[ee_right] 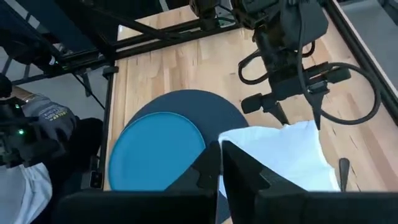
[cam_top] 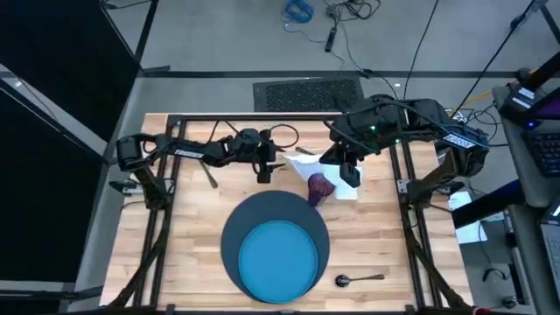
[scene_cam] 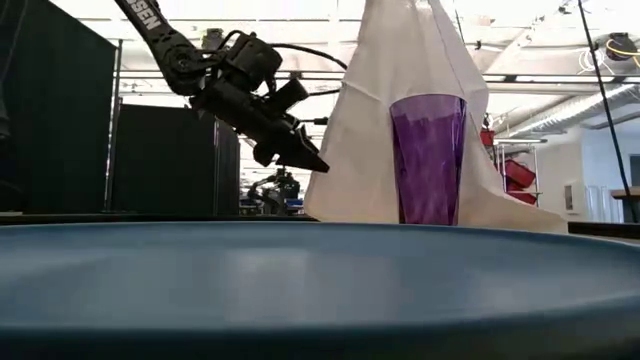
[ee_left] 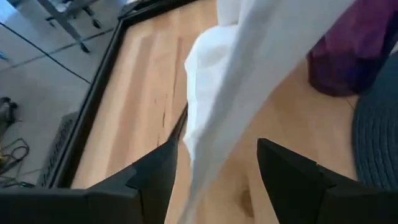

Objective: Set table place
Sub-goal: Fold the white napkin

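Observation:
A white napkin (scene_cam: 400, 110) hangs like a tent from my right gripper (ee_right: 221, 163), which is shut on it above the far middle of the table (cam_top: 192, 227). The napkin's lower part (cam_top: 302, 162) lies spread on the wood. My left gripper (ee_left: 217, 180) is open, with the napkin's side edge (ee_left: 211, 124) running between its fingers. The purple cup (cam_top: 320, 187) stands upright just in front of the napkin, beside the dark charger (cam_top: 234, 229). The bright blue plate (cam_top: 278, 258) lies on the charger. My right gripper pinches the napkin's raised top (ee_right: 239, 146) between its two fingers from above. The cloth hangs below them and widens downward, and its lower edge rests on the table. One layer or several, I cannot tell. My left gripper: I cannot tell whether its fingers touch the napkin's edge.
A dark spoon (cam_top: 359, 279) lies near the front edge, right of the charger. Another dark utensil (cam_top: 210, 175) lies on the wood under the left arm. The black frame (cam_top: 262, 115) runs along the far edge. A person's gloved hand (ee_right: 46, 118) shows beyond the table.

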